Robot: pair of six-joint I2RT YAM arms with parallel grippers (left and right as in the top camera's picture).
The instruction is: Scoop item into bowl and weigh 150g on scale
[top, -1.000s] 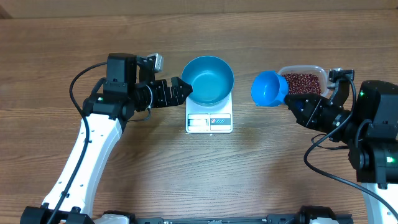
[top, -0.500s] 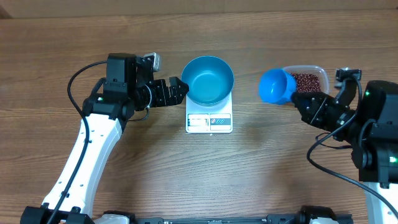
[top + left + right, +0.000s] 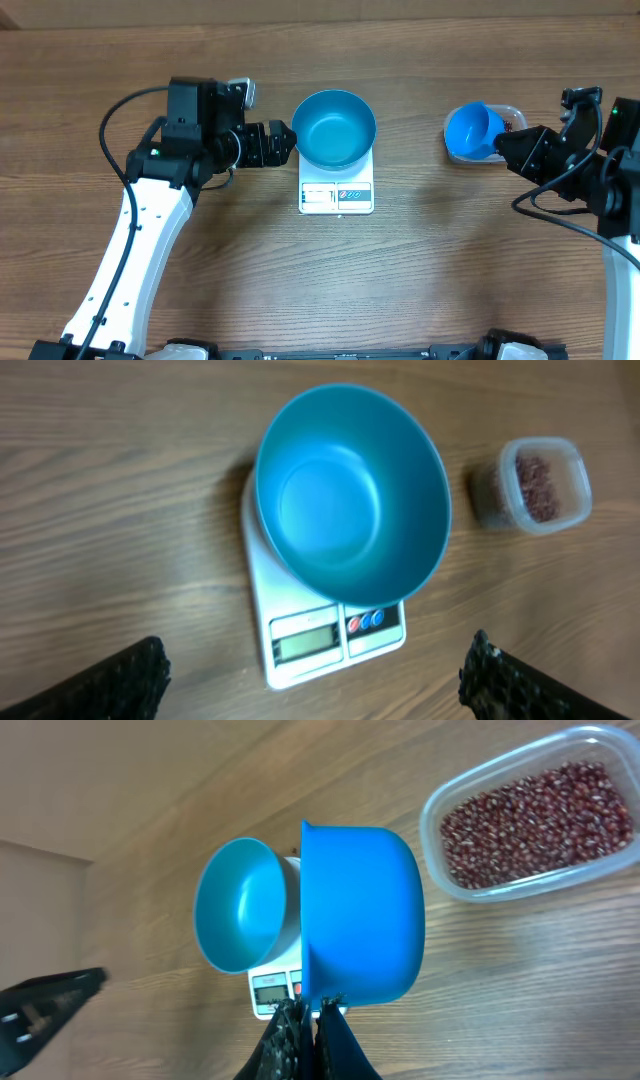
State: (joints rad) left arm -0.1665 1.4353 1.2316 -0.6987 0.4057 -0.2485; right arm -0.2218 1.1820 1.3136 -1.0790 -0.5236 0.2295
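The empty blue bowl (image 3: 334, 128) stands on the white scale (image 3: 337, 197). My left gripper (image 3: 288, 141) is open just left of the bowl's rim, holding nothing; in the left wrist view its fingers (image 3: 135, 675) frame the bowl (image 3: 350, 495) and scale (image 3: 300, 655). My right gripper (image 3: 503, 145) is shut on the handle of a small blue scoop (image 3: 474, 130), which hovers over the clear tub (image 3: 510, 112). The scoop's inside shows plain blue. In the right wrist view the scoop (image 3: 360, 910) lies left of the red-brown beans (image 3: 535, 815).
The clear tub (image 3: 440, 810) sits on the wooden table at the far right, a hand's width from the scale. The right arm's cable (image 3: 560, 225) loops over the table near the right edge. The left arm (image 3: 140, 240) stretches down the left side.
My right gripper has carried the scoop rightward, from beside the scale to over the tub. My left gripper has drawn back slightly from the bowl's rim.
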